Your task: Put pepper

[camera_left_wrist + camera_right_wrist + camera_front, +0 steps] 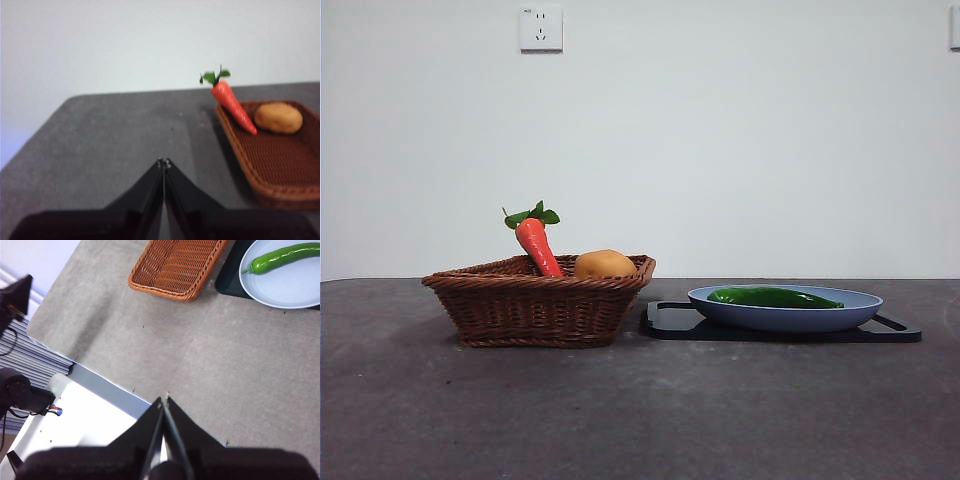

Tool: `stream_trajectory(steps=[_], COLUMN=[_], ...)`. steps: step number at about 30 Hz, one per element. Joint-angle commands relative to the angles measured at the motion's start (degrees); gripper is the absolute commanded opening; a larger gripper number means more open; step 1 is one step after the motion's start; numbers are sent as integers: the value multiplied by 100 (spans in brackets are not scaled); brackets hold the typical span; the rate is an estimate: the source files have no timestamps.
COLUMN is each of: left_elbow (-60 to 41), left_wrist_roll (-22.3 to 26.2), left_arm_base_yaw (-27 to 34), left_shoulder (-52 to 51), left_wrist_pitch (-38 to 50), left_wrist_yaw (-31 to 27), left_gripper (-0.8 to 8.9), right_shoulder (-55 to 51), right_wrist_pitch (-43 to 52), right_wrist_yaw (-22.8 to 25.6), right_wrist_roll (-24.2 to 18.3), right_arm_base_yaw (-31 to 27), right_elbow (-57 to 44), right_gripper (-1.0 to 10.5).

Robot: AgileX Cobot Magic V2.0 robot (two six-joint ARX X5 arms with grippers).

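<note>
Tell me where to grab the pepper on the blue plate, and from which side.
Take the pepper near mid-body, coming straight down from above. It lies flat and lengthwise in the blue plate, so the plate's raised rim likely blocks a side approach. Set the tool's jaws across its narrow width; both the left tool and right tool are shut and away from it.

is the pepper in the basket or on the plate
On the plate: the pepper lies flat on the blue plate, outside the basket.
</note>
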Motion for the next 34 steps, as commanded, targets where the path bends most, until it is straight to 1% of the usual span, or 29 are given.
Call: stream_trajectory(steps=[1, 7, 14, 34], left_elbow=[-223, -763, -1217, -1244], left_wrist_roll=[-61, -66, -315, -315], left_arm_base_yaw=[22, 20, 20, 20], left_shoulder=[-173, -442, -601, -645], left_wrist_pitch=[92, 267, 428, 302], left_wrist_yaw=[-9, -22, -22, -28], left_gripper=[8, 8, 8, 8], right_shoulder=[28, 28, 28, 28], right_wrist_pitch=[68, 68, 68, 68], right_wrist_yaw=[7, 7, 7, 7], right_wrist_roll=[-55, -52, -52, -52], right_arm_base_yaw=[17, 17, 17, 17], right_elbow=[114, 114, 114, 114], right_gripper=[11, 11, 11, 11])
